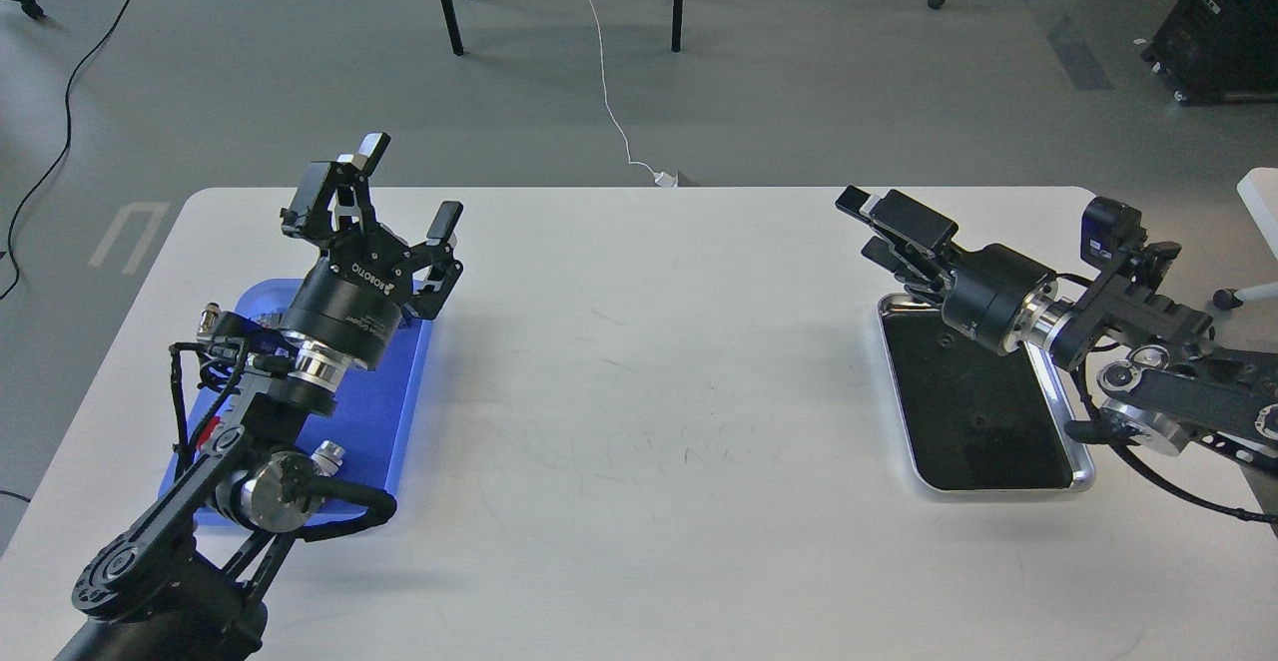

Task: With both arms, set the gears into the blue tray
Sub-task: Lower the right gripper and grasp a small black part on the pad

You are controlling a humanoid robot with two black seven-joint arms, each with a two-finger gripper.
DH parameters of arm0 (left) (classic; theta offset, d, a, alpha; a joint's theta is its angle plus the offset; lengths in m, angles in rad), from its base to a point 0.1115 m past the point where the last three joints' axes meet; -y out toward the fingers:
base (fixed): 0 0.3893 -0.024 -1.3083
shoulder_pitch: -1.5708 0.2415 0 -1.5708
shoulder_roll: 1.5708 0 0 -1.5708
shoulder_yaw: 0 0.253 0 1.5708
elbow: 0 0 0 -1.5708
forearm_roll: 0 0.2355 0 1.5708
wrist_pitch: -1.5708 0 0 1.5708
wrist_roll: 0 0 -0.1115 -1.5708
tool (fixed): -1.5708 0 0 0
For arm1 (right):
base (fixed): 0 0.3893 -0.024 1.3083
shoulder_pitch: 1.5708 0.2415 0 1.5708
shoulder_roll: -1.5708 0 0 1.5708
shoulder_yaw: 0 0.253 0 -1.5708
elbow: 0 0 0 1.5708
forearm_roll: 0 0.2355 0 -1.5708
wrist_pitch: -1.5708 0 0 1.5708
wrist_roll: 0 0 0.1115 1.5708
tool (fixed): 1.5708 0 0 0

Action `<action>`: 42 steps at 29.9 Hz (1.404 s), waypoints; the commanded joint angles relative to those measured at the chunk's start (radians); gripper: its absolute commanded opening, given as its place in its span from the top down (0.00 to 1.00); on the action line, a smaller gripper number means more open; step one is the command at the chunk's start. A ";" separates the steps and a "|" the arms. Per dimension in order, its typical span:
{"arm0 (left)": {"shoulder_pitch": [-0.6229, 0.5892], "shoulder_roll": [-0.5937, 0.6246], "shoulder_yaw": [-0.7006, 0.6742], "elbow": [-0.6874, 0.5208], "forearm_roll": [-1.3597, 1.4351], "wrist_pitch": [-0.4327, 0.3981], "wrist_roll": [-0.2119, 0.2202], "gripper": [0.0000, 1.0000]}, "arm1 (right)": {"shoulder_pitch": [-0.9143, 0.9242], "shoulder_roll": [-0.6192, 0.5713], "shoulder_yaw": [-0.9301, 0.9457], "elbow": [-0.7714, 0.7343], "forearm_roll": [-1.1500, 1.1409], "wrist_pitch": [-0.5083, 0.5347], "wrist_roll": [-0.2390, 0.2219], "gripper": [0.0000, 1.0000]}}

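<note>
While lying flat, blue tray [399, 391] runs near-to-far.

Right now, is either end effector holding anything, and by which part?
The left end effector is open and empty. The right end effector is open and empty too.

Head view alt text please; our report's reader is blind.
Two black robot arms reach over a white table: the left end effector open above a blue tray, the right end effector above a silver tray.
</note>
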 commanded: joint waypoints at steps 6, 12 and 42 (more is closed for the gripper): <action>0.017 0.004 -0.004 -0.021 0.003 0.003 -0.004 0.02 | 0.505 0.006 -0.572 -0.005 -0.416 0.004 0.000 0.01; 0.017 0.000 -0.004 -0.025 0.006 0.004 -0.004 0.02 | 0.677 0.110 -0.863 -0.009 -0.545 0.004 0.000 0.03; 0.018 0.004 -0.005 -0.025 0.007 -0.011 -0.006 0.02 | 0.448 0.281 -1.067 -0.246 -0.574 -0.028 0.000 0.32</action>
